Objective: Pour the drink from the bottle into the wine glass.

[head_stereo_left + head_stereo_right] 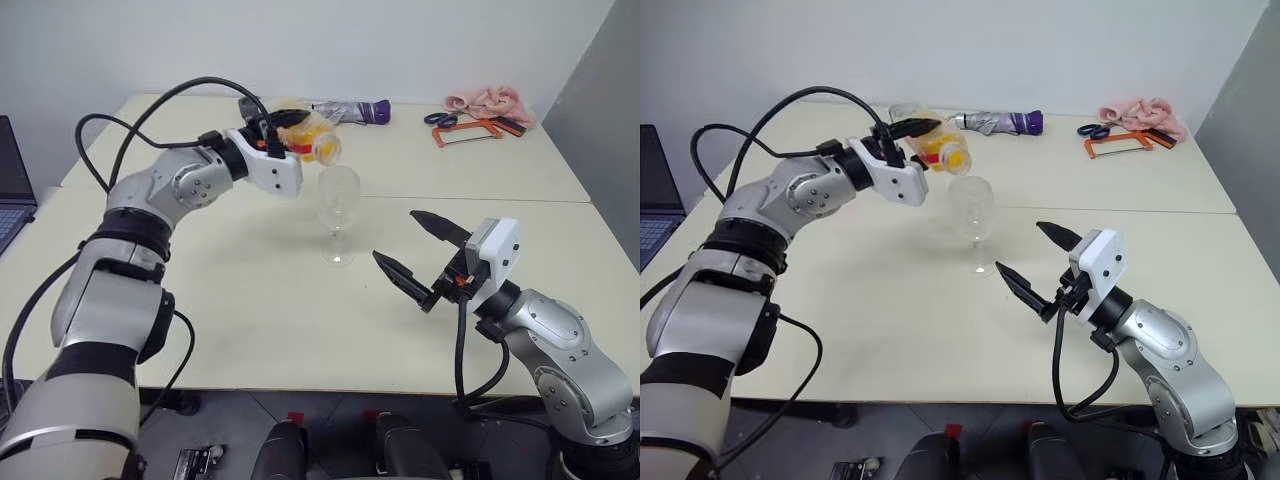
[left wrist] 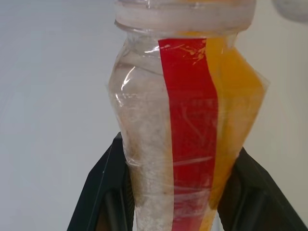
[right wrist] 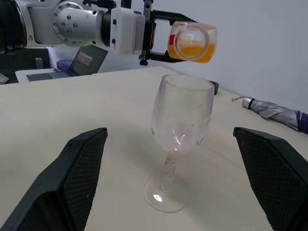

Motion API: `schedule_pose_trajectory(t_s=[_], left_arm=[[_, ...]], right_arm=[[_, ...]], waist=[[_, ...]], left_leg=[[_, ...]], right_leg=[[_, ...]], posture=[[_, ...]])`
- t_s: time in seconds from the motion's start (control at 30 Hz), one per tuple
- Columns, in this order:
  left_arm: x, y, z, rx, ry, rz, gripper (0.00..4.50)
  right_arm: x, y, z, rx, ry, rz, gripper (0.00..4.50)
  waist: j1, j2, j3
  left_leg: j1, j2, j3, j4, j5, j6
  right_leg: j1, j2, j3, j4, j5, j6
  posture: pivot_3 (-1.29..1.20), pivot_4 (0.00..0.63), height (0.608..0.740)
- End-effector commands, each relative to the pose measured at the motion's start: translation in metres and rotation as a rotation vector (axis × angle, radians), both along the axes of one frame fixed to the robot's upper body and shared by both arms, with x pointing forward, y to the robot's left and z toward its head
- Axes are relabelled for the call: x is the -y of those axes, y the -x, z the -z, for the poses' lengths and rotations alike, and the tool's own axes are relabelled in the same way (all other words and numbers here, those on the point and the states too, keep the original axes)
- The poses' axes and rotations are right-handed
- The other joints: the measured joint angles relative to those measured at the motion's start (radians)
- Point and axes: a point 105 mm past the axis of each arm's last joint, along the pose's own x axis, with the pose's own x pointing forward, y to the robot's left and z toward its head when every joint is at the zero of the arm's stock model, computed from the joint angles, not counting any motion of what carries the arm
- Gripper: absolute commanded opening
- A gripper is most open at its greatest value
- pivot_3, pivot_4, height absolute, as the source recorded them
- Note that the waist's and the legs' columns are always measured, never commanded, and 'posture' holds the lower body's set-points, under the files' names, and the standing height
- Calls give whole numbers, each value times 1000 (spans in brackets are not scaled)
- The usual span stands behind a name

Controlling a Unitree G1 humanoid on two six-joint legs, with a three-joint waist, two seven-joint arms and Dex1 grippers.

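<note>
Nearest, the right gripper (image 1: 420, 258) hangs spread wide and empty over the tabletop, right of the glass, likely kept back to leave room. Mid-table the glass (image 1: 338, 212) stands upright and empty with bare tabletop all round. Just beyond, the left gripper (image 1: 285, 135) clamps the bottle (image 1: 315, 138), tipped nearly level, mouth at the rim, drink (image 3: 191, 51) not yet flowing.

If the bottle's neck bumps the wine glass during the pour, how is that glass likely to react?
The wine glass would probably tip easily: a wide bowl sits on a thin stem over a small round foot. It looks empty, so likely light and quick to slide on the smooth table. Nothing steadies it; the right gripper is open, apart.
</note>
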Motion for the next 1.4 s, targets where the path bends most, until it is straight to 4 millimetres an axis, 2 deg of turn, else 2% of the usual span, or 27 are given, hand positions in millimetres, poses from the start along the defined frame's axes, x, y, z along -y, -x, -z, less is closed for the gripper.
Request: schedule_pose_trajectory(t_s=[0.03, 0.53, 1.4], left_arm=[[2, 5, -25, 94, 5, 25, 1734], [-3, 3, -36, 190, -12, -5, 1734], [-6, -2, -39, 225, -21, -42, 1734]], right_arm=[[-1, 10, -10, 41, -12, -32, 4500], [-1, 15, -3, 14, -12, -43, 4500], [-8, 17, 0, 9, -41, -22, 4500]], waist=[[0, 0, 0], [0, 0, 0], [0, 0, 0]], left_leg=[[0, 0, 0, 0, 0, 0], [0, 0, 1, 0, 0, 0], [0, 0, 1, 1, 0, 0]], right_leg=[[0, 0, 0, 0, 0, 0], [0, 0, 0, 0, 0, 0], [0, 0, 0, 1, 0, 0]], posture=[[0, 150, 740], [0, 150, 740], [0, 150, 740]])
